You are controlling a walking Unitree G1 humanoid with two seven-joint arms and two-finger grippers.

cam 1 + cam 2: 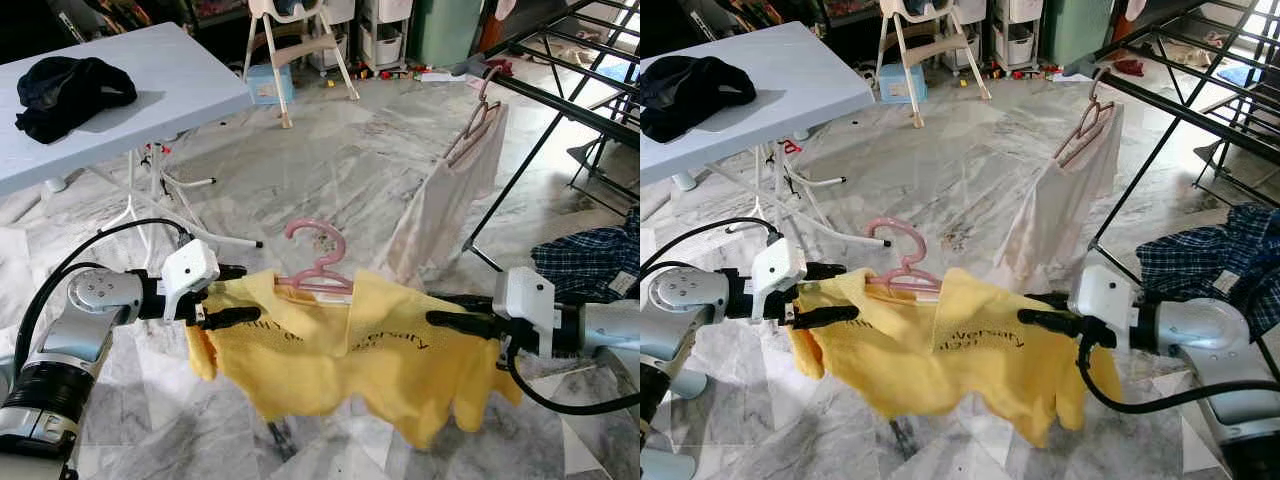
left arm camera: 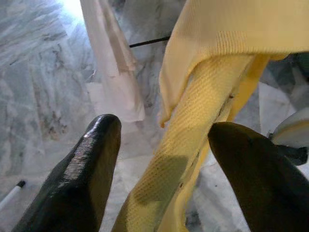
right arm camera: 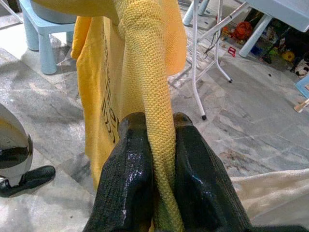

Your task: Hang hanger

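Right claw (image 1: 432,318): fingers pressed together, pinching a fold of the yellow shirt (image 1: 340,350) at its right shoulder. Left claw (image 1: 238,295): fingers spread, with the shirt's left shoulder fabric passing between them; contact cannot be determined. The shirt hangs stretched between both claws above the marble floor (image 1: 340,160). A pink hanger (image 1: 318,262) sits in the shirt's neck opening, hook upright, midway between the claws. Beyond it, a cream garment (image 1: 450,200) hangs on a black drying rack (image 1: 560,95). A black cloth (image 1: 70,92) lies on the desk (image 1: 170,80), far left.
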